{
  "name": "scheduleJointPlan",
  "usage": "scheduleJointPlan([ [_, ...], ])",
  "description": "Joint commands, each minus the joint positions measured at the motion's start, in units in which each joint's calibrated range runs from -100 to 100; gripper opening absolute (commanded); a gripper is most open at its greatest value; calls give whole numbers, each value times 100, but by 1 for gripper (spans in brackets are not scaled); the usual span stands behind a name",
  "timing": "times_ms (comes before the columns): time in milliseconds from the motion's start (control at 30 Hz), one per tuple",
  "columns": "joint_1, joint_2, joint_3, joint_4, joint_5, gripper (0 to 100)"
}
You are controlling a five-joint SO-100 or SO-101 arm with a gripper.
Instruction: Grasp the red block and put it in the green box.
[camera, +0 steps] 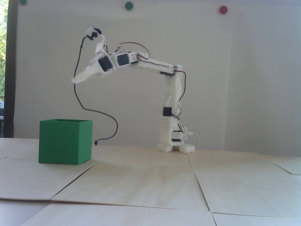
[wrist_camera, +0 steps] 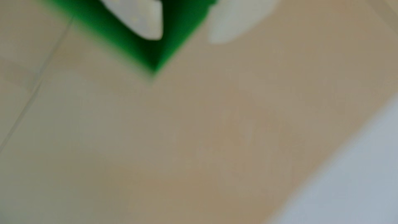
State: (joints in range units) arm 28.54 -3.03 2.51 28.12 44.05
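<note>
Your pincer (camera: 75,80) hangs high above the table (camera: 150,183) in the fixed view, tips pointing down and to the left of that view, blurred. In the wrist view the two white fingertips (wrist_camera: 148,23) enter from the top edge with a clear gap between them, one over the green interior, the other at its right edge: the pincer (wrist_camera: 185,32) is spread, and nothing shows between the fingers.

The green box (camera: 65,142) stands on the table below the pincer, slightly to the left of the tips in the fixed view, well apart from them in height. Its open top faces up. In the wrist view a corner of the green box (wrist_camera: 137,47) lies directly under the fingertips, dark inside; the picture is too blurred to tell what is in it.

The red block: you cannot find it in either view. It is not between the fingers and not on the visible table. Whether it lies inside the box cannot be told.

A black cable (camera: 80,101) drops from the wrist camera (camera: 93,33) above the pincer, loops down to the right of the box and ends on the table. The arm's base (camera: 175,144) stands far right of the pincer in the fixed view. On the wall behind, above the pincer, sit two green dots (camera: 128,5) and one red dot (camera: 223,9).
</note>
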Motion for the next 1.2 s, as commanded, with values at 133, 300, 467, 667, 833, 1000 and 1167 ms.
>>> scheduleJointPlan([
  [133,-1073,-2259,770,3824,45,2],
  [300,-1733,-3933,3449,3090,35,2],
  [467,-2151,-6578,6741,1218,51,2],
  [667,-3059,-9689,8489,1581,9,2],
  [833,-3759,-9444,8285,1952,-1,2],
  [1000,-4660,-9539,8463,2003,-1,2],
  [1167,-4925,-9547,9359,2188,14,3],
])
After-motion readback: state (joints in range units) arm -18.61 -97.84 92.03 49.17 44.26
